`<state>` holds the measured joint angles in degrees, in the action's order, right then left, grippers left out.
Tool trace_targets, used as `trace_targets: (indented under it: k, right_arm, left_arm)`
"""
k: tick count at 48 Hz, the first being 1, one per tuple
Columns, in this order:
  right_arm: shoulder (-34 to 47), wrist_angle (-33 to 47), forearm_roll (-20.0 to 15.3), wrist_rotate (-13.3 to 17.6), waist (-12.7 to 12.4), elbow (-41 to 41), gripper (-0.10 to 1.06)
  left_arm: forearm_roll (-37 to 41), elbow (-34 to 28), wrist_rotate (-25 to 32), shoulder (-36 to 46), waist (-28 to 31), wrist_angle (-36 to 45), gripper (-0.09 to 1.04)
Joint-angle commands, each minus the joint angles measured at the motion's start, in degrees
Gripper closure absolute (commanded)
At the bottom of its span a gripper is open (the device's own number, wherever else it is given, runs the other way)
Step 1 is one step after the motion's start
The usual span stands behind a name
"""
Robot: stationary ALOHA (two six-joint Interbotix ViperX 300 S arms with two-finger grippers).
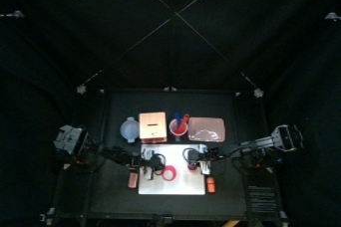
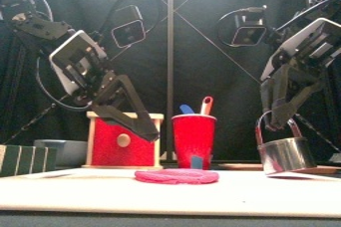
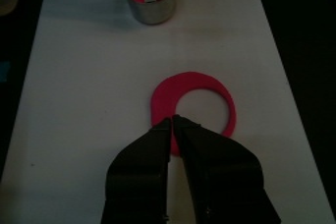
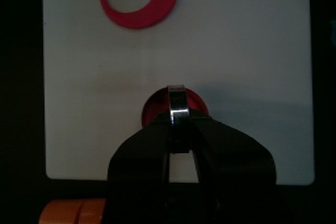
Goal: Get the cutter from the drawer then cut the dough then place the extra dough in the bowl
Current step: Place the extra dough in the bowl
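- The dough ring point(image 3: 231, 110), the extra dough, lies flat near the middle of the white cutting board point(image 3: 79, 71). It has an open hole and looks slightly oval.
- The left gripper point(image 3: 175, 122) has its jaws pressed together into one point. In the left wrist view that point sits right at the ring's near rim, and most of the ring lies to the right of it and ahead.
- The front view shows these jaws raised off the board, so they are above the rim and not touching it.
- The right gripper point(image 4: 175, 120) is at the board's right end. Its jaws look clamped on the wire handle of the cutter point(image 2: 284, 155), which stands upright there with red dough showing inside. It is well apart from the ring.
- The left arm is therefore the nearer one and has nothing in its jaws.
- The bowl point(image 1: 130, 127) stands just past the board's back left corner, which is also the left arm's side.
- My judgement is that the cutting is done and the ring has yet to go to the bowl.
- The next move seems to call for the left jaws to part, drop astride the near band with one tip in the hole, and close. The thin, soft band may sag or tear when lifted.
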<state>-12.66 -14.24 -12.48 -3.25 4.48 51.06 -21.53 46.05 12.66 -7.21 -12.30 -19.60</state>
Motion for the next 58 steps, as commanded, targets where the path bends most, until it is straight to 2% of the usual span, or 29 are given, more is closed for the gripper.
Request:
trace_targets:
  k: [1,9,14,20,29,34,46,58]
  right_arm:
    - [-2.02,1.85,-2.02,-0.18,-0.35,-0.62,0.28]
    - [-2.37,3.16,-3.6,-0.26,-0.35,-0.44,0.07]
    - [-2.37,3.25,-3.69,-0.18,-0.35,-0.62,0.0]
    - [-2.81,4.83,-3.69,-0.26,-0.44,-1.05,0.0]
    - [-6.33,14.15,-3.69,-0.26,-2.29,1.58,0.0]
    - [-8.0,17.31,-3.69,-0.26,-2.37,2.9,0.0]
    - [-8.61,18.11,-4.57,-0.18,-2.37,3.6,0.0]
    - [-8.35,18.19,-6.42,-0.26,-2.37,3.96,0.0]
  left_arm:
    - [0.35,-0.97,0.0,1.05,0.53,-0.26,0.38]
    - [0.35,-1.85,0.0,0.97,0.53,-0.26,0.38]
    - [0.26,-2.11,0.0,0.53,0.62,-0.26,0.38]
    - [-0.09,-2.64,-0.18,-0.44,0.62,-0.26,0.38]
    - [-0.09,-4.39,0.18,-2.81,0.62,0.62,0.37]
    - [1.93,-6.33,0.09,-3.25,0.7,3.87,0.3]
    - [6.68,-8.96,-0.09,-3.96,2.81,8.7,0.08]
    - [9.76,-10.81,0.35,-5.36,4.92,12.92,0.04]
